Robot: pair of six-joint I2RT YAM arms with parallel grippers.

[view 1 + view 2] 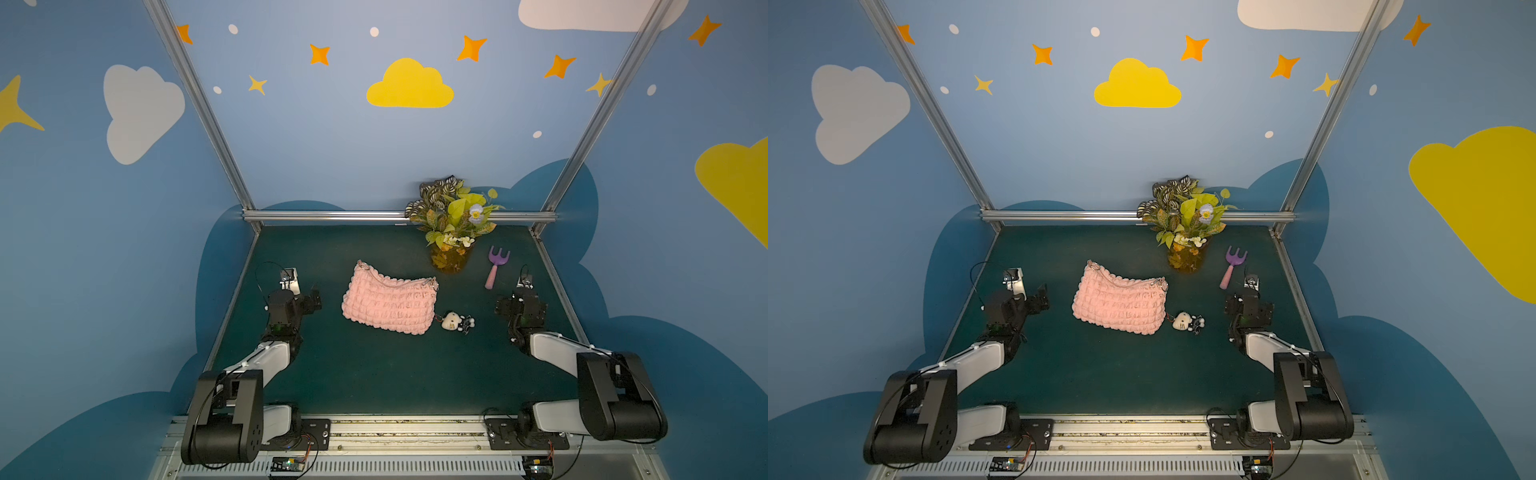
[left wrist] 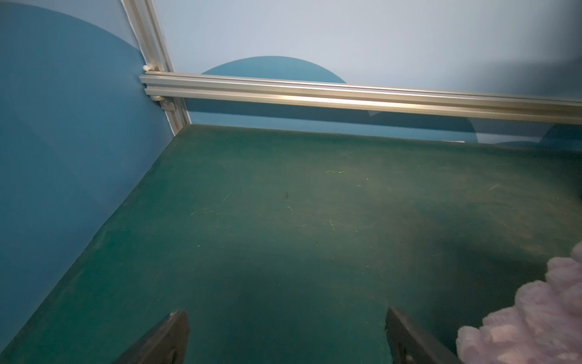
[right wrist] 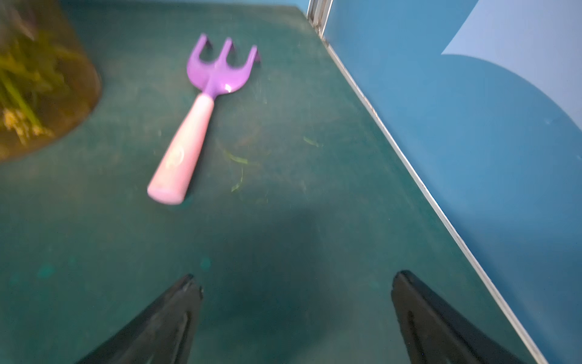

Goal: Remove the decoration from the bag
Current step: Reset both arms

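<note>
- Blue cloud walls [image 1: 124, 216] are standing around the green table [image 1: 374, 374]. In both top views the bag [image 1: 388, 305] is lying mid-table, and the decoration [image 1: 455, 322] is lying just beside its near right corner.
- Left wrist view: the left gripper [image 2: 285, 315] is spreading its fingers [image 2: 176, 331] wide, empty, beside the bag's edge.
- Right wrist view: the right gripper [image 3: 296, 277] is spreading wide too, facing a purple rake [image 3: 217, 75].
- I think the right gripper should be turning toward the decoration's red cord while the left gripper is pinning the bag.
</note>
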